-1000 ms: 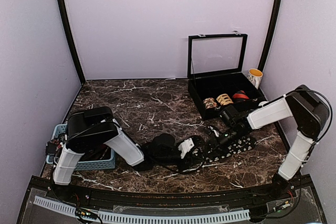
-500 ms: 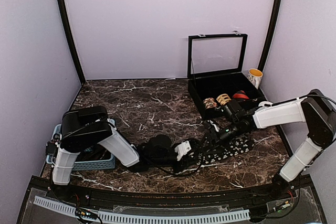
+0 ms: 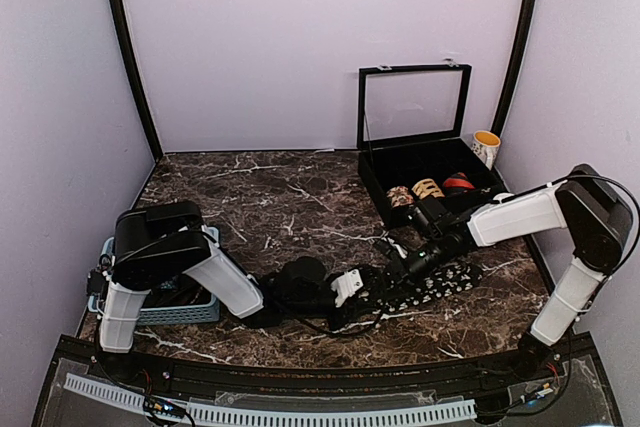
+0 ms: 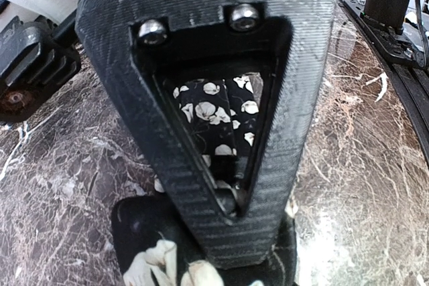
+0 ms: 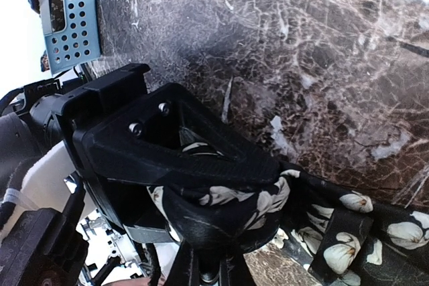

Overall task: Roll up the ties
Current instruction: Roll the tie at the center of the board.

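Black fabric necktie printed with white flowers (image 3: 445, 282) is what I've got both arms on right now. My left gripper (image 3: 365, 292) is clamped on one end of it, and through the cut-out in its finger (image 4: 127, 98) I can see the printed cloth bunched between the jaws. Just beside it, nearly tip to tip, my right gripper (image 3: 395, 265) is squeezed tight with a fold of the same tie pinched at its fingertips (image 5: 193, 267). From both grippers the rest of the tie trails off to the right, flat on the dark marble tabletop (image 3: 280, 197), under the right forearm. Beyond the right gripper, away from me, the open black glass-lidded case (image 3: 370, 197) holds two tan-patterned coils (image 3: 415, 192) and a red coil (image 3: 458, 183). A white cup with a yellow rim (image 3: 486, 147) stands past that. Well to the left of the left gripper, by that arm's base, sits the blue slotted plastic basket (image 3: 185, 313).
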